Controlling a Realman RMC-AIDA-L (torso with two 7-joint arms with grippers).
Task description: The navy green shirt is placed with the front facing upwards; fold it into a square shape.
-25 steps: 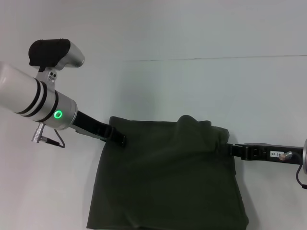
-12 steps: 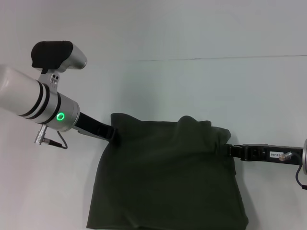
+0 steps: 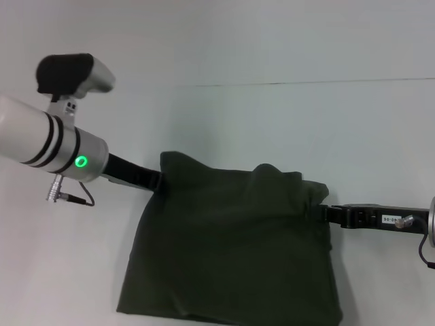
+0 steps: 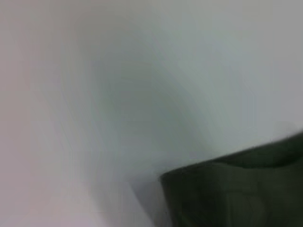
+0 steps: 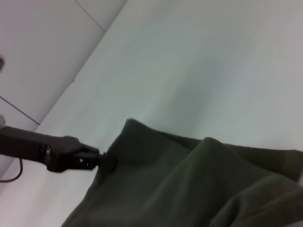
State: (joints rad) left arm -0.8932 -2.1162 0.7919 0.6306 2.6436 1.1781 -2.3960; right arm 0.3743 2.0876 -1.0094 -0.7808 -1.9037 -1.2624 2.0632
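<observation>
The dark olive-green cotton shirt (image 3: 231, 248) lies folded on the white surface (image 3: 285, 122). Left gripper (image 3: 158, 179) and right gripper (image 3: 325, 214) each pinch a far corner; uneven pulling could skew the fold.

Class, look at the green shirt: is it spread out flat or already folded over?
Folded over. The navy green shirt forms a compact, roughly square block; no sleeves, collar or print show. Both end effectors, left and right, meet its far corners.

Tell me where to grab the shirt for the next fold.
Judging by its pose, take the shirt at its two far corners, each from its own side, low along the table. Those corners are raised and bunched, the rest lies flat. The left end effector and right end effector are already there.
</observation>
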